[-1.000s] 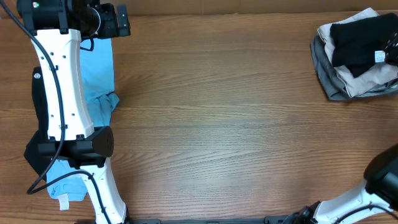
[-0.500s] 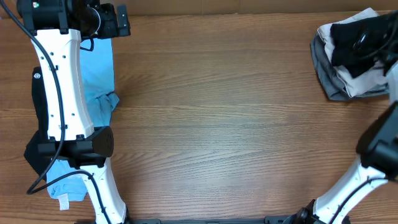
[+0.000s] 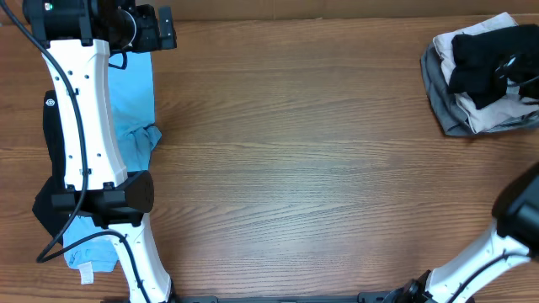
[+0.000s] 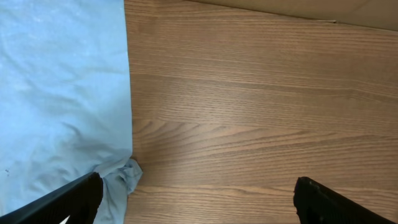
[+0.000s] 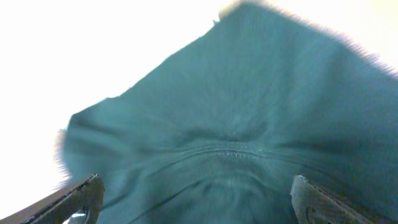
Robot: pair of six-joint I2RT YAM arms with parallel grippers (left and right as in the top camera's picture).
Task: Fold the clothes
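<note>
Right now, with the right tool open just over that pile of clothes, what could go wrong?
The black garment sits atop a pale garment, so the open right tool may pinch both layers. Its wrist view is blurred dark fabric, so the grasp spot is hard to judge. The light blue tee lies partly under the left arm, which is held still well above it.
</note>
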